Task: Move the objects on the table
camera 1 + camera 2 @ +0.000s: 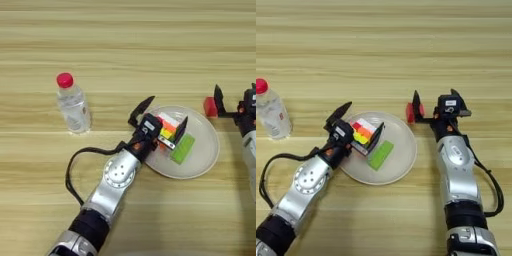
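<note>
Far half of table (125, 30), toward 12 o'clock: open, unobstructed. Water bottle (73, 104) stands at 9 o'clock of plate (207, 152), clear lane between. Left gripper (161, 116) straddles puzzle cube (168, 130) over plate. Small red block (410, 113) blocks plate's 1 o'clock edge.

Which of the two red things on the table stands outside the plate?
The small red block, on the bare table beside the plate, at the right gripper. The other red thing is the bottle's cap.
</note>
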Controlling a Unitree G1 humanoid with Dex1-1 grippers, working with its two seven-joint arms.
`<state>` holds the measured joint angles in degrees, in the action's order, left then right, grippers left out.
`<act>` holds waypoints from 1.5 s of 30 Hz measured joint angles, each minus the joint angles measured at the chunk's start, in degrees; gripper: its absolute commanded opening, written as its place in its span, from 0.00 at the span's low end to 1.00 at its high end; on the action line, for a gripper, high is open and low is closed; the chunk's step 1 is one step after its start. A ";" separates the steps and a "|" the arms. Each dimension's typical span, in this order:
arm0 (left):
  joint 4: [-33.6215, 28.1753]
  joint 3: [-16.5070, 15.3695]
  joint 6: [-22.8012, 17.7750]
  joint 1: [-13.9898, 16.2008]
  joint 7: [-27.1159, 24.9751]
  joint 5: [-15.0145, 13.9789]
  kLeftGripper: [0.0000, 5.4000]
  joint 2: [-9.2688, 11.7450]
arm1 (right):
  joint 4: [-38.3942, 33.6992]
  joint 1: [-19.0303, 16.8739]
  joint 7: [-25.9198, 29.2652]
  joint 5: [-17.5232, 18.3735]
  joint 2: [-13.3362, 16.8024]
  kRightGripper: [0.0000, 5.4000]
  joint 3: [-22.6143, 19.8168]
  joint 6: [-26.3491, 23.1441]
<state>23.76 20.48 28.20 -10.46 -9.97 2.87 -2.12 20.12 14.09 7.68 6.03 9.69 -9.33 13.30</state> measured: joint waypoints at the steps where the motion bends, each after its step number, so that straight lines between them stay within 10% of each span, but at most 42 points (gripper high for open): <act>1: -1.19 -0.16 0.00 0.19 -0.03 -0.69 1.00 0.00 | 0.00 0.00 0.01 0.00 0.00 1.00 0.00 0.00; 22: -1.67 -13.19 1.86 1.88 7.06 -1.71 1.00 0.14 | -5.39 -4.67 8.12 1.68 0.02 1.00 3.49 6.65; 45: 9.20 -17.67 6.23 -0.69 8.73 -0.97 1.00 -0.56 | -15.72 -10.49 18.92 3.38 0.00 1.00 13.57 4.67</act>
<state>32.96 2.81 34.43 -11.15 -1.24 1.90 -2.68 4.40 3.60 26.59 9.41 9.68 4.24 17.97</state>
